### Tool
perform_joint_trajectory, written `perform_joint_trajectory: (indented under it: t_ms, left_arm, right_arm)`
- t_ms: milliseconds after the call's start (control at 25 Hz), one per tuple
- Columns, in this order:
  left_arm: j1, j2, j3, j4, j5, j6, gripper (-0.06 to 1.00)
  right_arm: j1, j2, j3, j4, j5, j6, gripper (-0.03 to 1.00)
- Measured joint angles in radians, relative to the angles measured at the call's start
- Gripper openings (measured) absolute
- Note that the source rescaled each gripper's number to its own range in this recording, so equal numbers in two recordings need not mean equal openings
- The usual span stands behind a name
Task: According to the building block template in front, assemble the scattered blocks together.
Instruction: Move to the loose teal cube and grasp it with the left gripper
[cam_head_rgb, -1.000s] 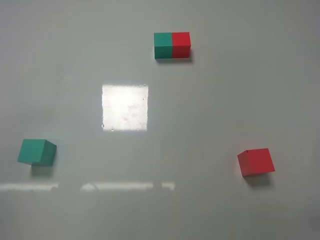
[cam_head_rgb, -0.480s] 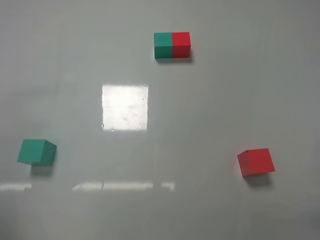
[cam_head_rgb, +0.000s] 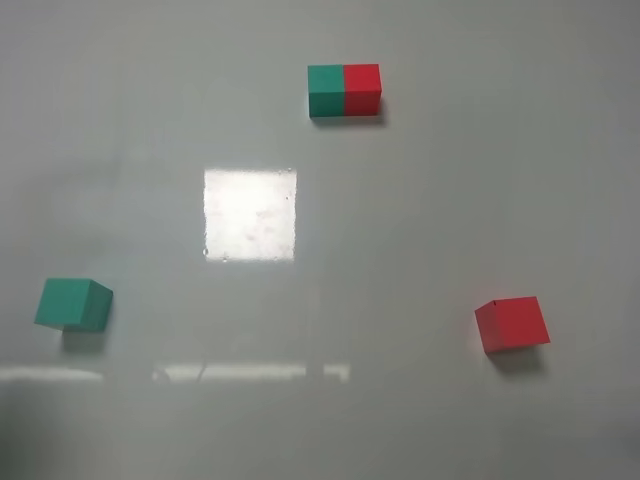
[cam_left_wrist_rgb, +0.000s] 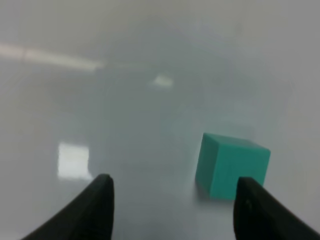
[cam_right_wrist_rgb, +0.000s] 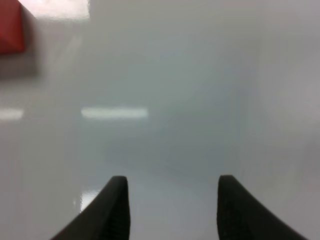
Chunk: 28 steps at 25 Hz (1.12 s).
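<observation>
Currently, left fingers (cam_left_wrist_rgb: 100, 210) apart near the green cube (cam_left_wrist_rgb: 232, 165), right fingers (cam_right_wrist_rgb: 115, 210) narrowly apart, both empty.

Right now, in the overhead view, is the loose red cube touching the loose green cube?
No: the red cube lies at the right, the green cube far off at the left.

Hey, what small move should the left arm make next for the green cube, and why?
Probably shift the left pincer sideways until the loose green cube lines up midway between its fingertips. The pincer is open and empty, and the cube lies ahead of it but off toward one fingertip, so moving in and closing from here would likely nudge it or miss.
</observation>
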Motion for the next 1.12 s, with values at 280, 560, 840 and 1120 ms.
perform_joint_trajectory:
  t_ms: [280,560,840,1120]
  left_arm:
    - [0.0,0.029,0.0,-0.097,-0.124,0.037,0.51]
    - [0.0,0.122,-0.014,-0.172,-0.154,0.15,0.27]
    - [-0.038,0.177,-0.038,-0.378,-0.125,0.329,0.02]
    - [-0.204,0.257,-0.132,-0.376,-0.141,0.331,0.0]
  right_arm:
    - [0.0,0.0,0.0,0.0,0.0,0.0,0.1]
    - [0.0,0.0,0.0,0.0,0.0,0.0,0.11]
    - [0.0,0.0,0.0,0.0,0.0,0.0,0.11]
    - [0.0,0.0,0.0,0.0,0.0,0.0,0.11]
